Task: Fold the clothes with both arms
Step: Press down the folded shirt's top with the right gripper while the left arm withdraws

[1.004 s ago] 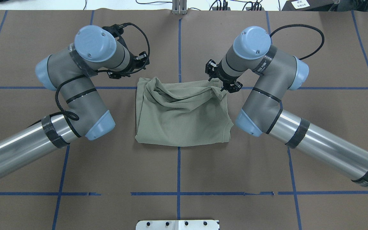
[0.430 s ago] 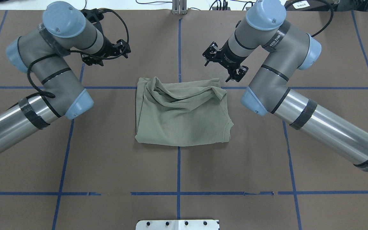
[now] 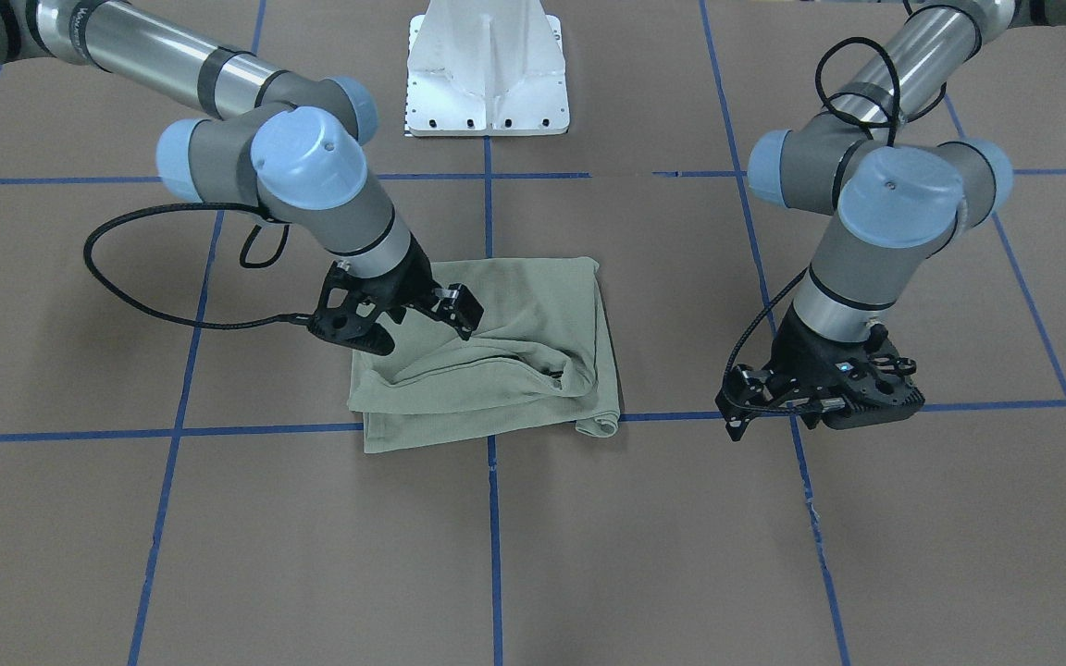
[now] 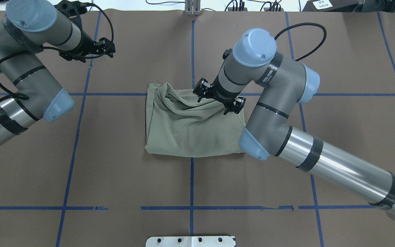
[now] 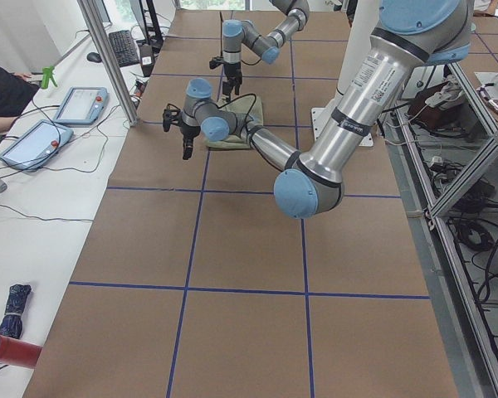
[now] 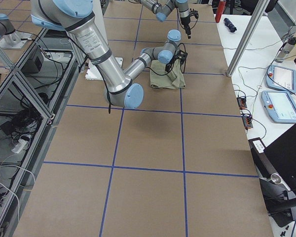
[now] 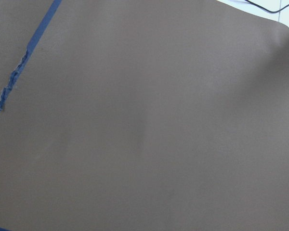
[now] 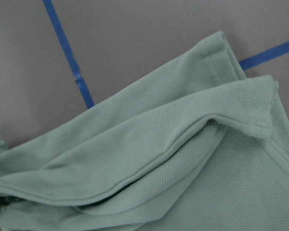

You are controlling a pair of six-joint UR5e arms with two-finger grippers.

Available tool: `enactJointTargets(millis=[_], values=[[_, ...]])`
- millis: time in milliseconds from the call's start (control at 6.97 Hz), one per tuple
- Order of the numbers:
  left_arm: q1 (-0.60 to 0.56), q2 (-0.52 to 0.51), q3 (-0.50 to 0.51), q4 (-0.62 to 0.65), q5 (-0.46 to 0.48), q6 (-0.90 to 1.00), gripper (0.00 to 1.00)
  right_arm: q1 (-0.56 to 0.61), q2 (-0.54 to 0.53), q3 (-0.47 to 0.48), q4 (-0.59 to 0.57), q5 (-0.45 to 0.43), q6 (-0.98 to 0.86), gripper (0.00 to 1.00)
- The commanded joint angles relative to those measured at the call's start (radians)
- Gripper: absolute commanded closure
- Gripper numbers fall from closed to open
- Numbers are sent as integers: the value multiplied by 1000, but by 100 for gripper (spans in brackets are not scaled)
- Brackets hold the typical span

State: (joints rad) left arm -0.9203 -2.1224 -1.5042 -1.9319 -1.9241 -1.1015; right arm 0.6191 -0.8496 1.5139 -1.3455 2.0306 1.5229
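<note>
Hovering right claw spread wide over far-right corner of folded shirt; left claw also wide, well left, above bench.

On the robot's side of the shirt, bare table runs as far as the white base, and a claw could pass freely there. To the shirt's left the way is also open: the left claw hangs well apart from it, over the far left of the table. The shirt's right side is blocked, since the right arm slants across that edge. The right claw sits over the shirt's rumpled far edge.
</note>
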Motion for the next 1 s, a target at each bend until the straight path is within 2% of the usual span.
enactJointTargets(millis=[0,287,574,717,861], values=[[-28,24,-4,-1,-1,41,0,-110,45,-9,-108,-134,-157,0],[-41,35,-17,4,-27,41,0,-108,151,-163,-112,-161,-207,0],[-45,65,-16,-22,-35,49,0,-75,184,-233,-107,-174,-243,0],[-45,65,-16,-25,-36,48,0,-49,246,-326,-93,-185,-269,0],[-45,65,-16,-26,-38,48,0,-23,289,-442,1,-187,-271,0]])
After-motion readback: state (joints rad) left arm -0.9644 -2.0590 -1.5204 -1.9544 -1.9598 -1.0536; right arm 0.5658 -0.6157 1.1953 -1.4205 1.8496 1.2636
